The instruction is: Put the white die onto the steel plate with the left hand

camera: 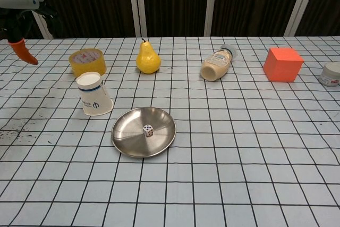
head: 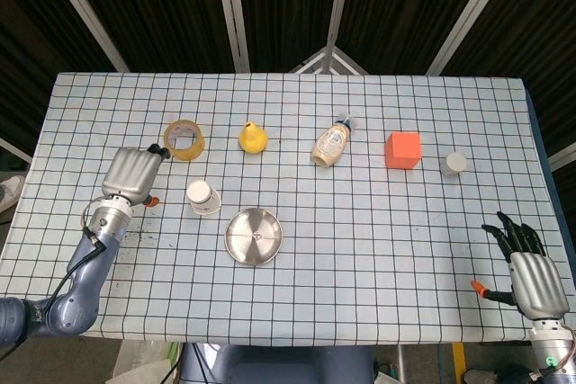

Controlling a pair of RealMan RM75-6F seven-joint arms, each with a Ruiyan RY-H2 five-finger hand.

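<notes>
The white die [camera: 148,129] sits near the middle of the steel plate [camera: 129,141], so I judge the placing done; what's left for me is clearing my left hand [head: 132,174] away cleanly. That hand hangs above the left part of the table [head: 378,249], well apart from the plate and holding nothing. From the head view I see only its back; in the chest view just its edge and an orange fingertip show at the top left, so I cannot tell how far its fingers are spread. My right hand [head: 531,274] is off the near right corner, fingers apart and empty.

To finish well, I should keep the hand high and draw it out to the left and toward me, not back across the plate, so nothing nudges the die.

The paper cup [camera: 94,94] stands between my hand and the plate, and the tape roll [camera: 87,62] lies just beside my hand on the far side; both are what I'd clip if I dropped or swung right. The left table edge is near, with open room beyond it. The pear [camera: 148,57], bottle [camera: 218,66], orange cube [camera: 283,64] and small jar [camera: 331,74] lie well apart, out of my path
</notes>
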